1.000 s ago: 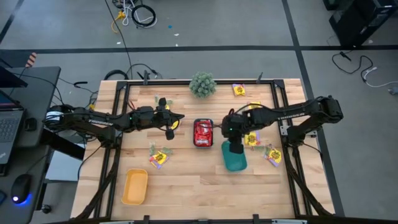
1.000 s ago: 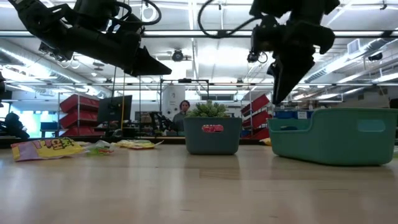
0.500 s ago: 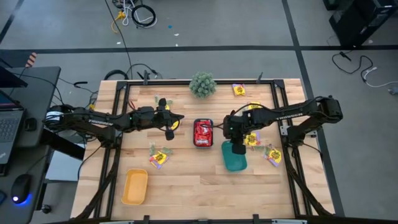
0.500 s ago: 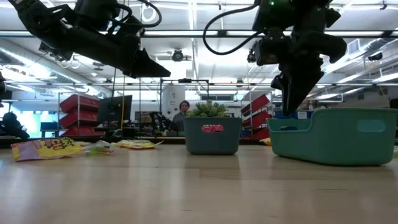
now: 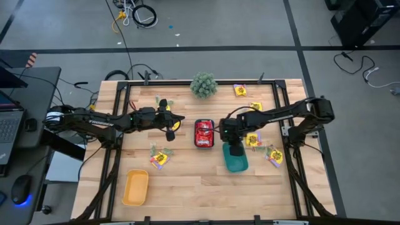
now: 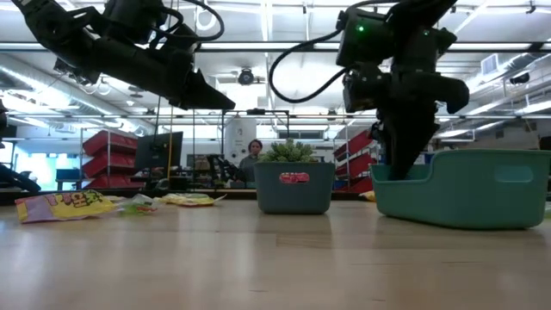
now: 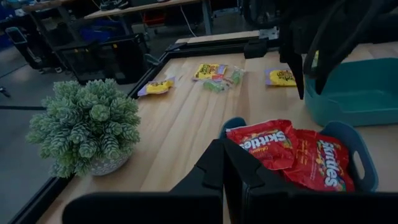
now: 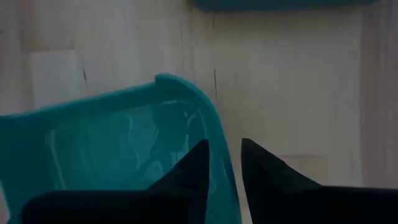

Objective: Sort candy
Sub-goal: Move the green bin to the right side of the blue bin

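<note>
My right gripper [image 5: 234,150] [image 6: 400,172] points down at the far end of a teal tray [image 5: 237,164] [image 8: 112,143]. It is open, one finger inside the tray's end wall and one outside. Red candy packets [image 5: 204,132] [image 7: 292,155] lie in a darker tray [image 7: 364,149] at the table's middle. Yellow candy packets [image 5: 252,140] lie on the wood right of my right gripper, and others [image 5: 159,158] lie left of centre. My left gripper [image 5: 181,117] [image 7: 224,162] hovers shut and holds nothing, left of the darker tray. My right gripper stands astride the rim [image 8: 224,180] of the teal tray's far end, coming from above. One finger [image 8: 193,165] is inside the tray and one outside. I cannot tell whether either finger touches the wall. The tray rests flat on the table.
A spiky green plant ball [image 5: 204,84] [image 7: 87,124] stands at the far edge. A yellow tray [image 5: 135,187] lies near the front left. More yellow packets [image 5: 240,90] lie far right and at the right [image 5: 274,156]. A black frame borders the tabletop.
My right gripper has come down from above the teal tray until its fingertips reach the rim at the tray's far end. The tray has stayed in place.
</note>
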Tool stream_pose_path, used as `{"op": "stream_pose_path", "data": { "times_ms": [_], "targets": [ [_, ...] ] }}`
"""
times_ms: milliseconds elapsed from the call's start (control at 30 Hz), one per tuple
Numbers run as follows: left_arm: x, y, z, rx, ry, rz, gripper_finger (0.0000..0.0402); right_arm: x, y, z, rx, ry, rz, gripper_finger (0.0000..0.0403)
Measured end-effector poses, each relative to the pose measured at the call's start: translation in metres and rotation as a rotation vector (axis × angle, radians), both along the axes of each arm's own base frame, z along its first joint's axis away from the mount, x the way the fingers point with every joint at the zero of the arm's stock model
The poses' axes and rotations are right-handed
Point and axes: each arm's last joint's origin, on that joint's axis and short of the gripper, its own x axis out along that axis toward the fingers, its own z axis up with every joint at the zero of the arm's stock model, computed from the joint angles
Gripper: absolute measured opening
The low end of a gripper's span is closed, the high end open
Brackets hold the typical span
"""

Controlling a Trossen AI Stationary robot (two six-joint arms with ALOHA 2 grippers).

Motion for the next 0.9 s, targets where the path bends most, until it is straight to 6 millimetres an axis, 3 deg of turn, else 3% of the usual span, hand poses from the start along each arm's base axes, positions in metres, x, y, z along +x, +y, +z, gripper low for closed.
{"op": "stream_pose_path", "data": {
  "times_ms": [233, 900],
  "targets": [
    [0.0, 0.0, 0.0, 0.0, 0.004, 0.001, 0.0, 0.008, -0.005, 0.009, -0.055, -0.04, -0.028, 0.0006],
    [0.0, 0.0, 0.0, 0.017, 0.01, -0.004, 0.0, 0.008, -0.06, 0.013, -0.236, -0.102, 0.061, 0.0003]
  ]
}}
